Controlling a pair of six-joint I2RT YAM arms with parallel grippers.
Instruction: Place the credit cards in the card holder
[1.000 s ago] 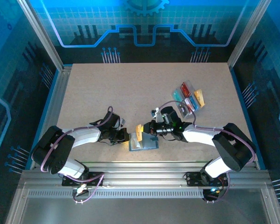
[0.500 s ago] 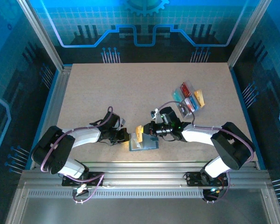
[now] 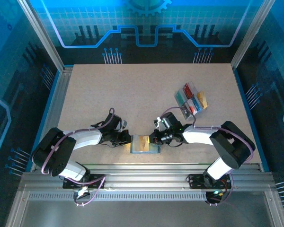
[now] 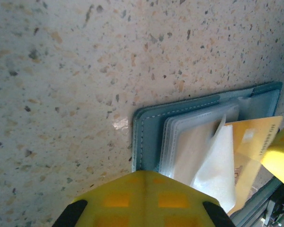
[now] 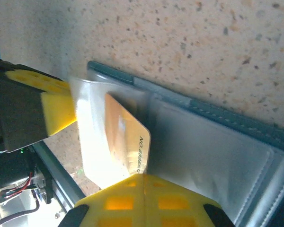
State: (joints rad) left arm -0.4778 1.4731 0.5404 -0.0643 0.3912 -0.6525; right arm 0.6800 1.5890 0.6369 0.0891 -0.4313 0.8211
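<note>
Top external: we note the card holder (image 3: 154, 148) open at lower centre, its bottom edge close to the table's (image 3: 132, 94) near edge, with wide bare board above. The right gripper (image 3: 154, 138) pinches a yellow card (image 3: 142, 142) angled into the clear sleeve (image 4: 213, 161). The left gripper (image 3: 128, 139) is clenched at the holder's left edge. Spare credit cards (image 3: 188, 90) lie at right of centre.

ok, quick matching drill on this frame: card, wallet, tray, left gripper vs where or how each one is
Things:
1. card
2. wallet
3. tray
4. left gripper

States:
a. off to the far right
b. lying open, clear sleeves showing
c. shut, at the wallet's left side
d. orange, held in the right gripper

Pairs: 1-d, 2-b, 3-a, 4-c
</note>
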